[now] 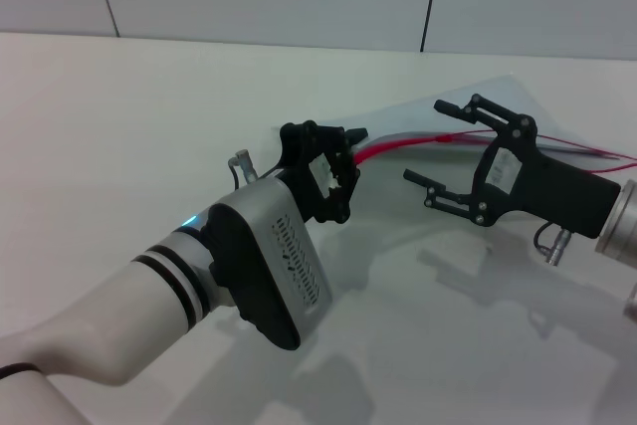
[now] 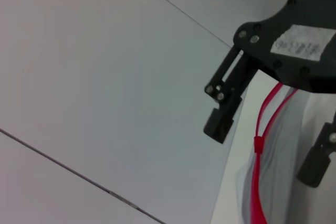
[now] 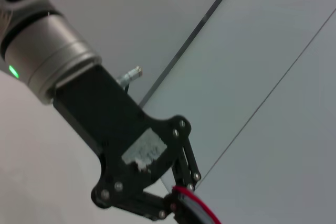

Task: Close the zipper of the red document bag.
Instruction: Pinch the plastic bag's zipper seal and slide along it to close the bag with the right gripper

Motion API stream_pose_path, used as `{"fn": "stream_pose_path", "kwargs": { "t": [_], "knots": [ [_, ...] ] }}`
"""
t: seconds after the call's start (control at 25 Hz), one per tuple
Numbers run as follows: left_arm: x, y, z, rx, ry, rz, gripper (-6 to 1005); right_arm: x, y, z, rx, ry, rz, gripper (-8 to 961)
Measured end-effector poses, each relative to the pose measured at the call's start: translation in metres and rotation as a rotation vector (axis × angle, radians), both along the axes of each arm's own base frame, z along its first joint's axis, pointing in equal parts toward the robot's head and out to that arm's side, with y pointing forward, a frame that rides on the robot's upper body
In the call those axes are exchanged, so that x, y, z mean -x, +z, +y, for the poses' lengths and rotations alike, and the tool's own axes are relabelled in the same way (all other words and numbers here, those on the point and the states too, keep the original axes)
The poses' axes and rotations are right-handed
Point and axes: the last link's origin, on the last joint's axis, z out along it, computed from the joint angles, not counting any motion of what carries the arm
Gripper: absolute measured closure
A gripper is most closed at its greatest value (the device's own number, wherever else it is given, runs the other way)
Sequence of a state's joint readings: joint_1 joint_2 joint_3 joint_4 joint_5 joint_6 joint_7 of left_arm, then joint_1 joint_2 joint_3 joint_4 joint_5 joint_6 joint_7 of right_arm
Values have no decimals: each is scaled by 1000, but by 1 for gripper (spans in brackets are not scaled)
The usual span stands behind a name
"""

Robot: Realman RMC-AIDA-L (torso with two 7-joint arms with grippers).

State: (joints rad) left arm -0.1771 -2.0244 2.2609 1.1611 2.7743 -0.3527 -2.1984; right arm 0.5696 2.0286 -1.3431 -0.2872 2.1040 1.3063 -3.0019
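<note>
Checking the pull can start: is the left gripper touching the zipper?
Touching: in the right wrist view the left gripper's fingertips pinch the zipper.

The zipper (image 1: 418,142) is bright red, edging the pale translucent blue-grey bag (image 1: 498,106). Both grippers, left (image 1: 343,171) and right (image 1: 438,146), are black with white labels. The left arm (image 1: 119,306) is white with black bands and a silver panel. The table (image 1: 129,126) is plain cream-white.

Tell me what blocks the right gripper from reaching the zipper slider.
Nothing visible does. The right gripper hangs with open jaws over the red document bag, straddling the zipper. The left gripper is shut on the zipper's end, off to the side.
</note>
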Motion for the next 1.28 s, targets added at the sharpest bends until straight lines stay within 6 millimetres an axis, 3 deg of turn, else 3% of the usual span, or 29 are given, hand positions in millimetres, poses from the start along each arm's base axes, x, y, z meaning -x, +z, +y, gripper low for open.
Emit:
{"fn": "stream_pose_path", "kwargs": {
  "t": [0.48,0.6,0.8,1.28],
  "knots": [
    [0,-2,-3,4,-7,2,947,-1,0,3,-10,-9,-9,297],
    [-1,-2,-3,1,-15,4,947,-3,-1,5,-14,-22,-27,551],
    [-1,-2,-4,1,-18,6,947,-3,-1,6,-17,-27,-37,748],
    [0,-2,-3,1,-16,9,947,-6,1,5,-26,-36,-35,752]
  ]
}}
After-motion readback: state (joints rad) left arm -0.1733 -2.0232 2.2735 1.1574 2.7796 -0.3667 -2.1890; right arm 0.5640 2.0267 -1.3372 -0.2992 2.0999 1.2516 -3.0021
